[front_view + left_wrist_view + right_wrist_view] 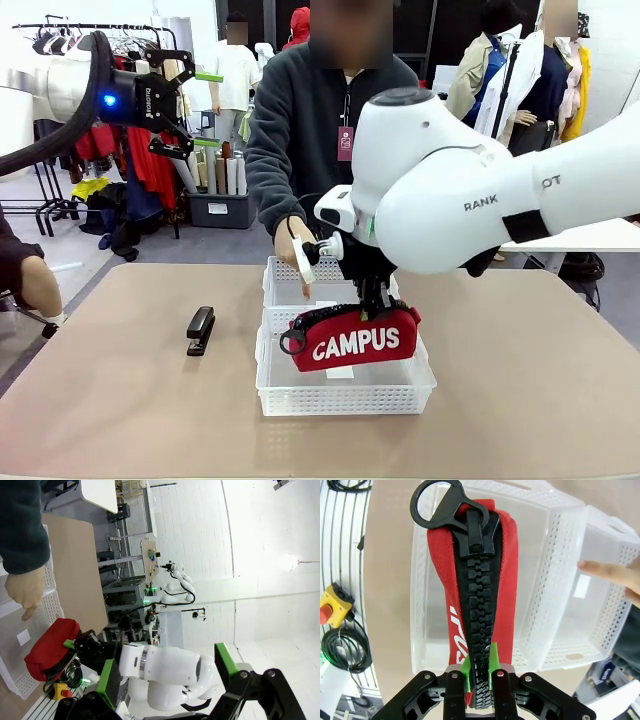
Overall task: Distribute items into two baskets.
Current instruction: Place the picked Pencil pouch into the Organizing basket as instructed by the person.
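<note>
My right gripper (372,296) is shut on the top of the red "CAMPUS" zip pouch (355,340) and holds it just above the near basket (345,398). In the right wrist view the green pads of the right gripper (479,672) pinch the black zipper of the pouch (480,580) over that basket (540,555). The far basket (288,272) touches the near one. A person's hand (297,258) points a finger down into it. The black stapler (200,330) lies on the table left of the baskets. My left gripper (207,110) hangs open, high at the upper left, holding nothing.
The tan table (520,380) has free room on both sides of the baskets. The person stands at the far edge, behind the baskets. In the left wrist view, past the open left gripper (167,670), I see the pouch (50,647) and the person's hand (25,590).
</note>
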`<state>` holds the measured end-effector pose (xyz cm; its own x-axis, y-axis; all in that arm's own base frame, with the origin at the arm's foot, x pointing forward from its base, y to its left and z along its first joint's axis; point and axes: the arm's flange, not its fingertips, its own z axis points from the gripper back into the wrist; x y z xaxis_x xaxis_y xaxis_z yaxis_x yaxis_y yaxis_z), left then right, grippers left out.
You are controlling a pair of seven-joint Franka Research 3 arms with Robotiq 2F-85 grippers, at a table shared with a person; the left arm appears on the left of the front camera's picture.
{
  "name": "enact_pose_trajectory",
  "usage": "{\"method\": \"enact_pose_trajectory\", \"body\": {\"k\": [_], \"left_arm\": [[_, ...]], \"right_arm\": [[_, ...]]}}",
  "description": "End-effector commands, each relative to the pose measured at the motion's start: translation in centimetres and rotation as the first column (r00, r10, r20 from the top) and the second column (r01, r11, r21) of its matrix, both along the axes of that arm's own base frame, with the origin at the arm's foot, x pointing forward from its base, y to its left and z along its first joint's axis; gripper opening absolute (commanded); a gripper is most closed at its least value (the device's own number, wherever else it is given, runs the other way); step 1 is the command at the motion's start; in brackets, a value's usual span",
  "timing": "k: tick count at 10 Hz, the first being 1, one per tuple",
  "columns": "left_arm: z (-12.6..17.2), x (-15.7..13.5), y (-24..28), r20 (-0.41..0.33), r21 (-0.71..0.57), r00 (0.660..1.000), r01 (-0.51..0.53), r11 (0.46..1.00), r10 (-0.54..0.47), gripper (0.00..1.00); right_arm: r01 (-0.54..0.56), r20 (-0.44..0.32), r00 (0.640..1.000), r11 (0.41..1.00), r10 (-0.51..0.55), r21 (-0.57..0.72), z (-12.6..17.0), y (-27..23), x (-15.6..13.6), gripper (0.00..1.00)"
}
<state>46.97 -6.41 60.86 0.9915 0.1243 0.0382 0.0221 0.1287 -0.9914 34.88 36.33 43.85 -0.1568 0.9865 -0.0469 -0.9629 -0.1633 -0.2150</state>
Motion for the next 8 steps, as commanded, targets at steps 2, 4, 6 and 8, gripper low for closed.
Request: {"method": "enact_pose_trajectory", "body": {"k": [2,4,6,8], "left_arm": [[0.2,-0.1,0.1,0.002,0.000,1.000,-0.001,1.000,0.001,1.00],[0.2,-0.1,0.1,0.002,0.000,1.000,-0.001,1.000,0.001,1.00],[0.2,-0.1,0.1,0.002,0.000,1.000,-0.001,1.000,0.001,1.00],[0.2,-0.1,0.1,0.002,0.000,1.000,-0.001,1.000,0.001,1.00]], "right_arm": [[0.049,0.008,0.999,0.999,-0.049,0.022,-2.3,0.2,1.1,0.00],[0.060,-0.006,0.998,0.998,-0.060,0.025,-3.8,0.3,2.0,0.00],[0.082,-0.007,0.997,0.996,-0.082,0.018,-5.3,0.0,2.4,0.00],[0.083,-0.015,0.996,0.996,-0.082,0.022,-5.8,0.0,2.6,0.00]]}}
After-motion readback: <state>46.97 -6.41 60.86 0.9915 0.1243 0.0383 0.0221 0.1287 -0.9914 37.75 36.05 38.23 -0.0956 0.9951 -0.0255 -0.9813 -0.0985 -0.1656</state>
